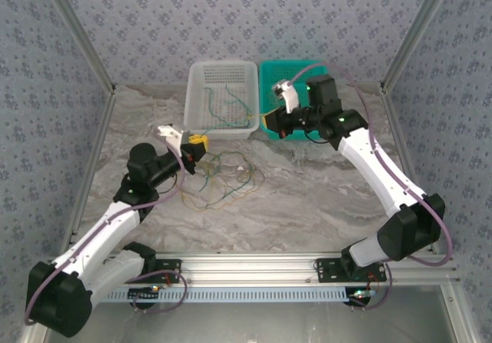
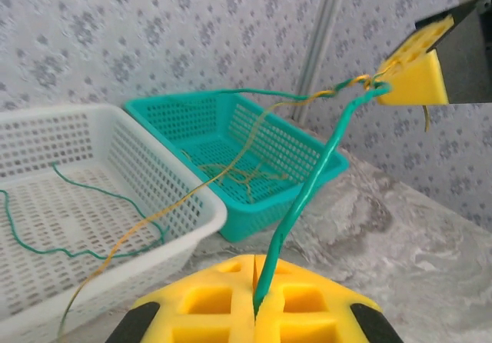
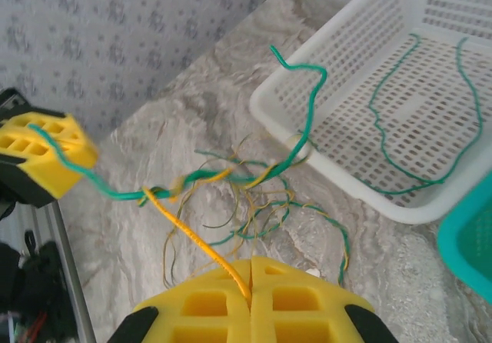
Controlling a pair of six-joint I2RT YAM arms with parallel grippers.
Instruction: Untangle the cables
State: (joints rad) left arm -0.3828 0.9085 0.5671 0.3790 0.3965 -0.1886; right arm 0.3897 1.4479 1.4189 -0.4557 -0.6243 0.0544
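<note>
Above the table (image 1: 323, 204) — both tools (image 2: 255, 312) (image 3: 250, 301) pinch cables (image 2: 301, 201).

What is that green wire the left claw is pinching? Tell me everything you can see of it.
The green cable is a thin, floppy strand, plastic-coated by its look. One end is pinched between the yellow pads of the left gripper, which is shut on it. From there it runs stretched through the air. A yellow strand, clamped by the right gripper, winds around it partway. Its far end curls upward beside the white basket.

Green cable (image 2: 306, 197), yellow cable (image 3: 196, 243), white basket (image 1: 192, 101), teal basket (image 1: 267, 89).
</note>
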